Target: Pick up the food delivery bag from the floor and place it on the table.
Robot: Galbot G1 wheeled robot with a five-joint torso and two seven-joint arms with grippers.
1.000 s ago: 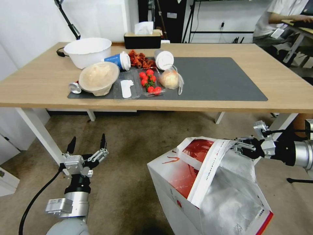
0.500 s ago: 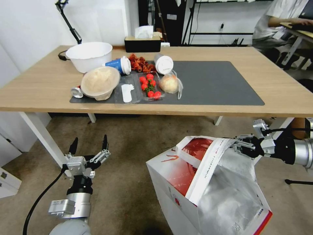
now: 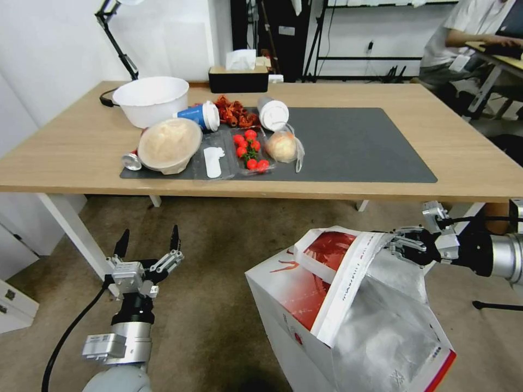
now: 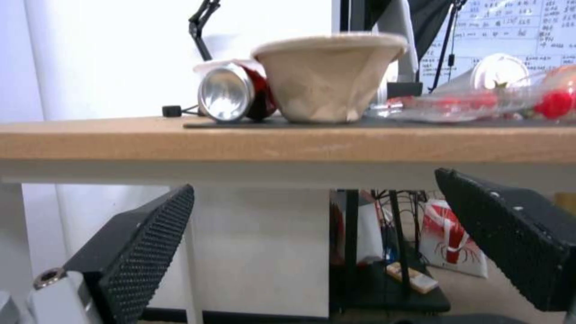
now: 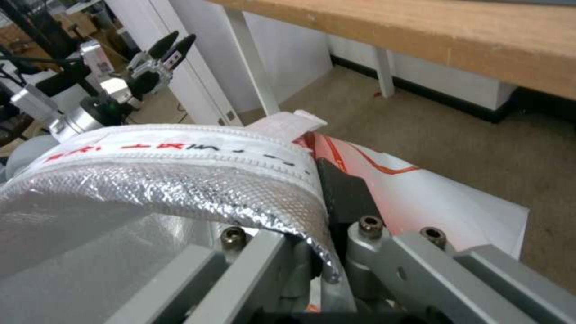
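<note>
The large boxy red-and-white insulated food delivery bag (image 3: 327, 310) with silver foil lining hangs below the front edge of the light-wood table (image 3: 468, 158), apparently clear of the floor. The right gripper (image 3: 396, 245) is clamped on its foil-lined rim. The bag looks soft, crushable and likely light; the stitched rim is the firmest hold. The left gripper (image 3: 146, 240), spread wide, waits beside the table's leg.
</note>
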